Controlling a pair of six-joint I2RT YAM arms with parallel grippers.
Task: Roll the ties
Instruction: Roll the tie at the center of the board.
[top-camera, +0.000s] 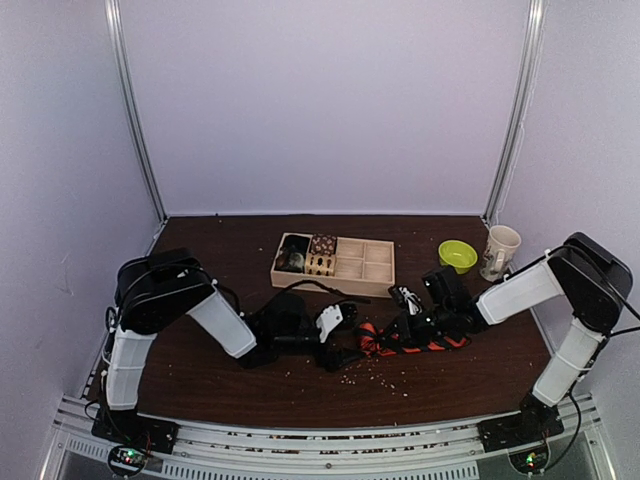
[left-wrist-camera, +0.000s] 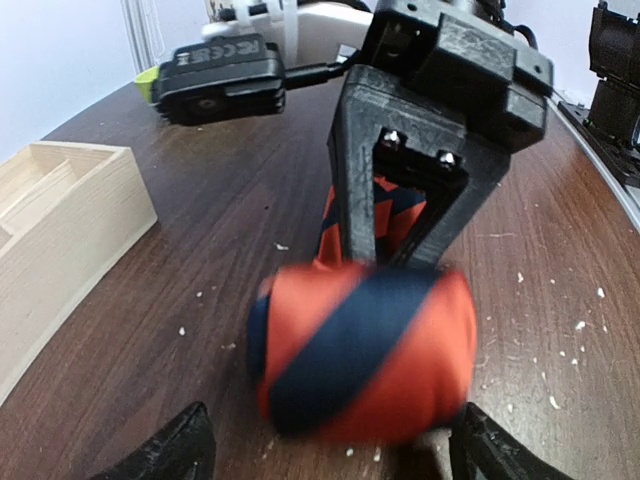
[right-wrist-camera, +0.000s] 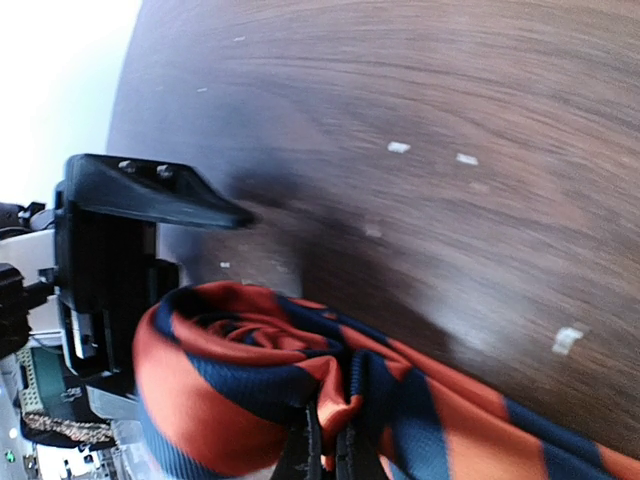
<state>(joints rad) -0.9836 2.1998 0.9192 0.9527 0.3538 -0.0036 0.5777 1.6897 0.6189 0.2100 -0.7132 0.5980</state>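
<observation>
The tie (top-camera: 385, 340), striped red-orange and dark blue-black, lies on the dark table in front of the tray, its left end wound into a roll (left-wrist-camera: 365, 355). My left gripper (top-camera: 340, 335) is open. Its two fingertips (left-wrist-camera: 175, 450) stand wide on either side of the roll without touching it. My right gripper (top-camera: 405, 325) comes in from the right and is shut on a fold of the tie (right-wrist-camera: 250, 390) right beside the roll (right-wrist-camera: 325, 450). The loose tail runs off to the right (right-wrist-camera: 480, 440).
A wooden tray (top-camera: 330, 283) with small fabric rolls (top-camera: 308, 255) in its left compartments stands behind the tie, and its corner shows at the left wrist view's edge (left-wrist-camera: 70, 220). A green bowl (top-camera: 457, 255) and a white cup (top-camera: 498, 252) stand at back right. Crumbs (top-camera: 380, 372) dot the table.
</observation>
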